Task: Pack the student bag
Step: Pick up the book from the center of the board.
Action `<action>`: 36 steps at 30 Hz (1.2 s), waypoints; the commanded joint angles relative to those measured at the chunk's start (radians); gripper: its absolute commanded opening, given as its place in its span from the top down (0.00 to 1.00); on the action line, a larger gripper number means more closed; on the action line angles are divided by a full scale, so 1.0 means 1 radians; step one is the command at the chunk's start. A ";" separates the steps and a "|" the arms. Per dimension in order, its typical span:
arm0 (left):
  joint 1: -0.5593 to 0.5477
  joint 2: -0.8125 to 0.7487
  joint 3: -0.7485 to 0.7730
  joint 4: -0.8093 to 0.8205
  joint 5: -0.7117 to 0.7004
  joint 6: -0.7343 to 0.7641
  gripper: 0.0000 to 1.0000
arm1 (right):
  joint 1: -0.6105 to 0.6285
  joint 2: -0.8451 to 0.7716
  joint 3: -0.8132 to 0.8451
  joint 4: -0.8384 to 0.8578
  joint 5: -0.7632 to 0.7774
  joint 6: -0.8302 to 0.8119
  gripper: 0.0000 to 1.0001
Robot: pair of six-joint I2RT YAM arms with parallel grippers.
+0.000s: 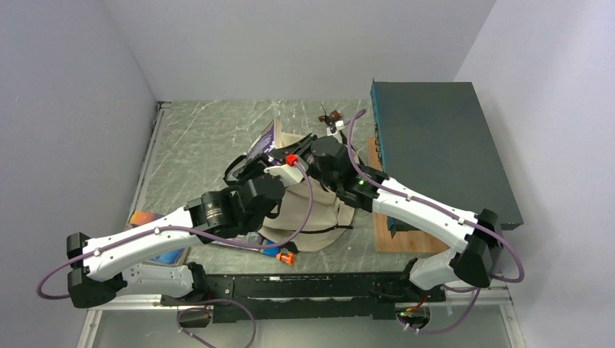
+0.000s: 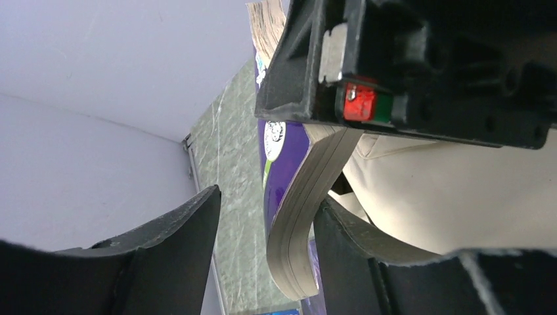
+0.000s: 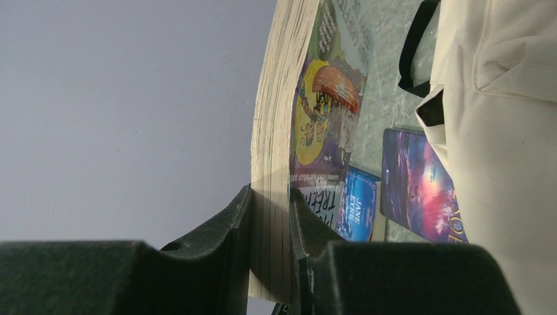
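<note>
Two pincers meet at one purple book [image 3: 328, 111]: the right pincer [image 3: 269, 197] clamps its page edge, holding it upright, while the left pincer [image 2: 268, 197] straddles it, jaws apart, seemingly to guide it into the student bag [image 1: 312, 210] mid-frame on the bench [image 1: 196, 145].

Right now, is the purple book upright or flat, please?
Upright: the purple book stands on edge beside the student bag, gripped by the right pincer.

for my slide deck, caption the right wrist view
The right gripper clamps a purple paperback at its page edge, beside the beige student bag.
</note>
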 commanded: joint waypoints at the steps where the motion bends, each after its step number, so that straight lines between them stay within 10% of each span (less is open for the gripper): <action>1: -0.010 -0.017 0.006 0.090 -0.012 0.026 0.41 | -0.001 -0.059 -0.002 0.121 -0.002 0.039 1.00; 8: -0.018 0.052 0.031 0.014 -0.009 0.015 0.54 | -0.001 -0.076 0.008 0.138 -0.008 0.026 1.00; 13: -0.018 0.073 0.068 -0.060 -0.042 -0.040 1.00 | 0.000 -0.095 0.008 0.120 -0.018 -0.019 1.00; 14: -0.018 0.066 0.071 -0.066 -0.043 -0.046 1.00 | -0.002 -0.097 0.018 0.083 -0.004 -0.053 0.99; 18: -0.016 0.017 0.099 -0.149 -0.054 -0.182 1.00 | -0.010 -0.137 0.009 -0.005 0.050 -0.224 0.37; 21: -0.015 -0.039 0.117 -0.259 -0.072 -0.383 1.00 | -0.010 -0.187 -0.032 -0.039 0.079 -0.413 0.18; 29: 0.229 -0.223 0.126 -0.492 0.207 -0.645 1.00 | 0.020 -0.287 -0.167 -0.066 -0.056 -1.132 0.16; 36: 0.457 -0.344 0.124 -0.524 0.283 -0.635 1.00 | 0.320 -0.147 -0.173 -0.227 0.120 -1.467 0.12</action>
